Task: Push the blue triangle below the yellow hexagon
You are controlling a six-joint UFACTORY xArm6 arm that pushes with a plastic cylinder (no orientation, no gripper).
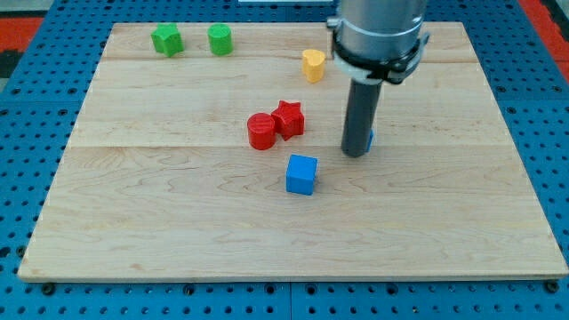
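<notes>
Standing near the middle of the view, my tip (356,153) rests on a pale wooden board (178,231) whose planks show fine straight grain and two faint seams running across. Having no jaws to open or close, the rod (362,111) is a plain dark cylinder with a dull finish, hanging from a wider grey metal collar (378,36) at the view's top. A sliver of blue (370,139) peeks out from behind the rod at its right edge, touching it or very nearly so; this is probably the blue triangle, though too little of it shows to make out its shape. A blue cube (301,174) with crisp edges lies to the lower left of my tip, apart from it. Further left, a red cylinder (261,131) and a red star (288,118) sit touching one another. The yellow block (313,65), rounded above and narrowing below so its hexagon form is hard to confirm, lies toward the view's top, just left of the collar. Two green blocks sit at the upper left: a star-like one (166,40) and a rounder one (220,39), near each other but apart. All blocks look like smooth matt plastic. Around the board runs a blue perforated surface (27,160), with a red patch (27,22) at the top left corner. No writing or labels can be read anywhere.
</notes>
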